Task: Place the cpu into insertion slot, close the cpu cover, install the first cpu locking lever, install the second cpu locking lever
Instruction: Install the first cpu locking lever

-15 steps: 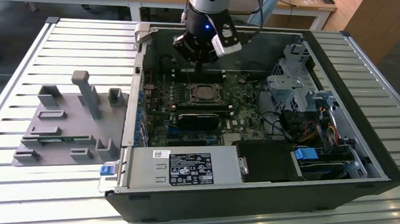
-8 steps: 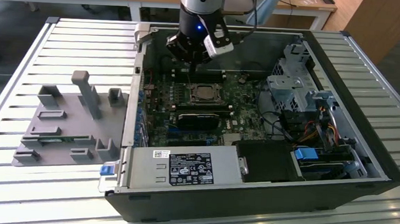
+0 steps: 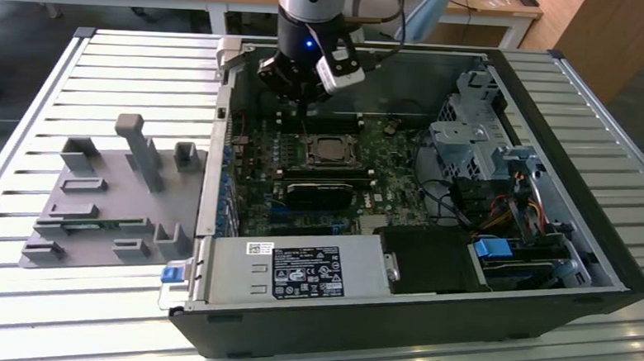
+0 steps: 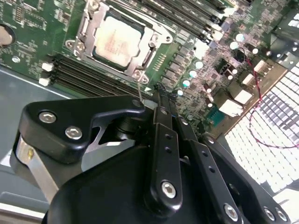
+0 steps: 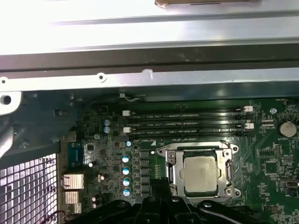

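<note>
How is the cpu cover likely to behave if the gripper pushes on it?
The cpu cover looks like thin sheet metal, so it is probably light and fairly stiff. It lies flat around the cpu, so a downward push would likely barely move it. Its bare metal may be slippery for the gripper.

Slatted silvery metal counter (image 3: 28, 314) carries open black computer case (image 3: 425, 322) and, on exterior view's left, flat grey plastic fixture (image 3: 88, 218) with upright posts.
</note>
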Controlling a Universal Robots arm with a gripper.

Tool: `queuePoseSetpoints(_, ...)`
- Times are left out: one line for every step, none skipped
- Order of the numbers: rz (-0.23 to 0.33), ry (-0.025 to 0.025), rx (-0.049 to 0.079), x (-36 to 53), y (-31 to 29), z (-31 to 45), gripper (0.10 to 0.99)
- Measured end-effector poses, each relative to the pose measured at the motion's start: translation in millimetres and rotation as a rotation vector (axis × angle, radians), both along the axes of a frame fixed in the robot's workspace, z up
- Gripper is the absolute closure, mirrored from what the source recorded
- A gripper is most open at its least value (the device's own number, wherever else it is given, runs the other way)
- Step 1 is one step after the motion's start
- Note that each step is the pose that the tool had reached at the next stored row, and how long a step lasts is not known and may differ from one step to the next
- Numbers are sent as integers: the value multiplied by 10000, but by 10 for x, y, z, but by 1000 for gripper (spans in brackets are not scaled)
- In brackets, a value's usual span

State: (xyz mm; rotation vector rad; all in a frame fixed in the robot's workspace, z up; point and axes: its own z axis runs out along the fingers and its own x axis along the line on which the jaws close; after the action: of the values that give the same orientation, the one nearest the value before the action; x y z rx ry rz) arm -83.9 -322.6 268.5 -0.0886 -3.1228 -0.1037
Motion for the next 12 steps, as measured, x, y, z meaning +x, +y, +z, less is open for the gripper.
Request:
queuePoseSetpoints(0, -12, 0, -21, 0, -1, 980)
queuePoseSetpoints(-1, -23, 0, -41, 0, -2, 980)
queuePoseSetpoints(-1, -33, 1, -58, 0, -3, 980)
queuePoseSetpoints(0, -40, 2, -71, 0, -6, 980)
queuePoseSetpoints(0, -44, 2, -79, 1, -9, 980)
queuePoseSetpoints(0, -45, 1, -87, 1, -12, 980)
queuePoseSetpoints(-1, -47, 1, -95, 3, -16, 980)
queuePoseSetpoints(0, -49, 1, -104, 5, -21, 980)
queuePoseSetpoints(1, -52, 0, -114, 11, -27, 980)
queuePoseSetpoints(0, -54, -1, -123, 19, -33, 980)
queuePoseSetpoints(0, -60, 0, -131, 28, -40, 980)
queuePoseSetpoints(-1, -63, 1, -136, 41, -47, 980)
